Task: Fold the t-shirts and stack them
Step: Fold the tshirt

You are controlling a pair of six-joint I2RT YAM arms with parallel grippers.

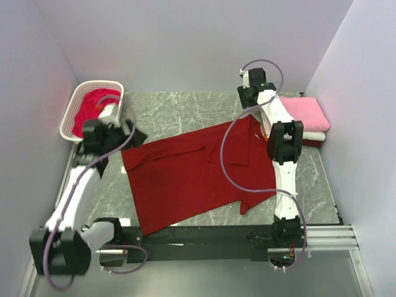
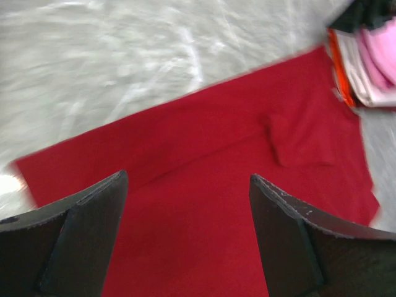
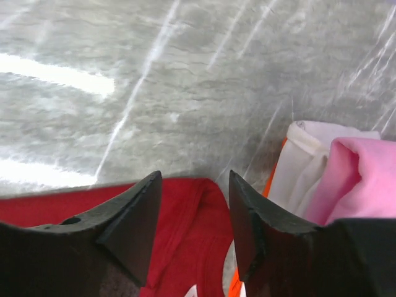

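Dark red t-shirt (image 1: 185, 179) spread flat, centre frame, on tabletop (image 1: 173, 111). Left end effector (image 2: 189, 179) wide, empty; right end effector (image 3: 193, 179) narrower, empty.

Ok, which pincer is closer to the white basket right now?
Left. The left pincer sits just beside the basket; the right pincer is across the table by the folded pink shirt.
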